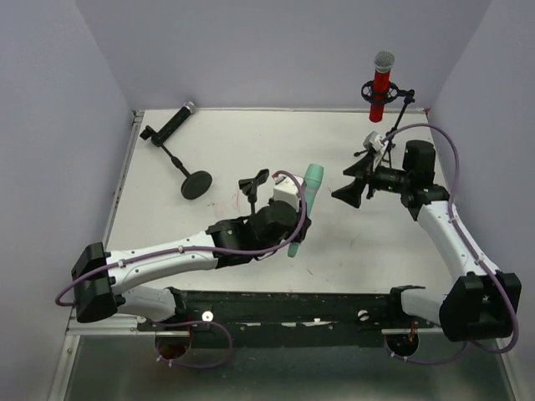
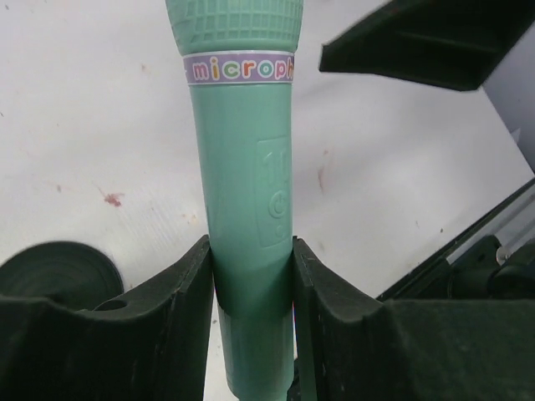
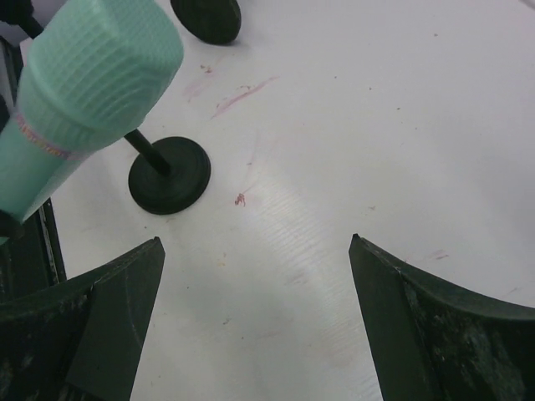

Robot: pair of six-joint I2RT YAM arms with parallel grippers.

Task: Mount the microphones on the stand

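My left gripper (image 1: 294, 219) is shut on the barrel of the mint-green microphone (image 1: 306, 200), held above the middle of the table with its head pointing away; in the left wrist view the fingers (image 2: 175, 301) clamp the microphone (image 2: 242, 192) on both sides. A small black stand with a clip (image 1: 255, 181) is just left of it; its round base (image 3: 170, 174) shows in the right wrist view. My right gripper (image 1: 351, 185) is open and empty, facing the green microphone (image 3: 84, 100). The red microphone (image 1: 381, 83) sits upright in a stand clip at the back right. The black microphone (image 1: 171, 124) lies at the back left.
The black microphone lies along a toppled stand whose round base (image 1: 196, 184) rests on the table. A stand arm (image 1: 401, 113) with clamp hardware stands just behind my right gripper. Walls enclose the table on three sides.
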